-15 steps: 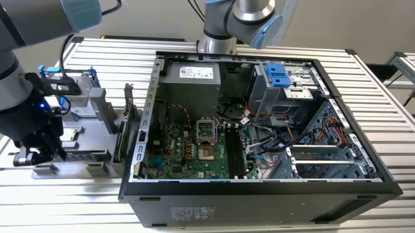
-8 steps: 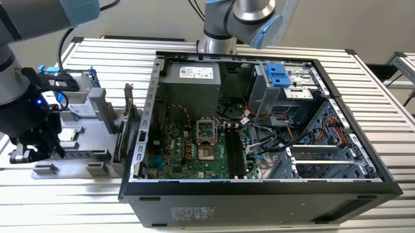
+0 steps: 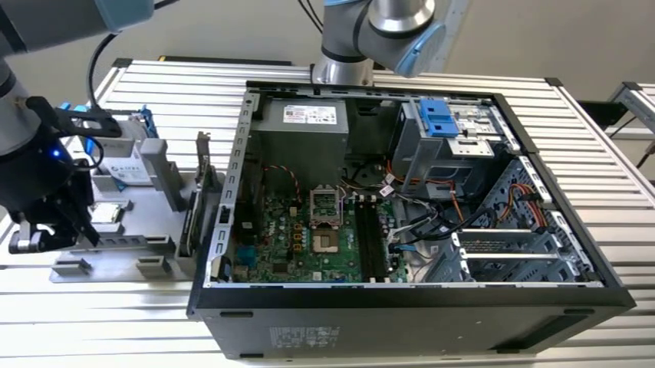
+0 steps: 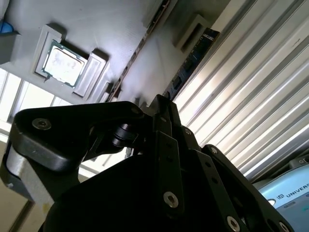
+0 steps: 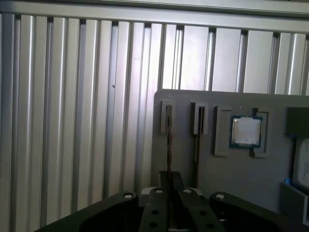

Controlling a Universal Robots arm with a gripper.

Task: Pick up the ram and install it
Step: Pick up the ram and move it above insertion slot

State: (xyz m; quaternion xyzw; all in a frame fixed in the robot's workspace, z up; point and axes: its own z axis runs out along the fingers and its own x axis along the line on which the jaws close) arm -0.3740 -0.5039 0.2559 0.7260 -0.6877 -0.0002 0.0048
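Note:
The ram (image 5: 168,140) is a thin stick held on edge above the grey tray's (image 5: 275,169) slot nearest the tray edge; in the second wrist view its dark blue board (image 4: 193,60) runs down toward my fingers. My gripper (image 5: 171,181) sits low over that stick, with its jaws drawn together on its near end. In the exterior view the gripper (image 3: 82,230) hangs over the tray (image 3: 133,253) at the exterior view's left. The open computer case (image 3: 409,299) lies beside the tray, its black memory slots (image 3: 370,238) showing on the green motherboard.
A second thin stick (image 5: 197,137) stands in the neighbouring slot. A processor chip (image 5: 246,130) lies in its recess. A silver hard drive (image 3: 123,165) and a dark card (image 3: 199,199) stand on the tray. Ribbed metal tabletop (image 5: 72,121) surrounds it. Another arm's base (image 3: 348,46) stands behind the case.

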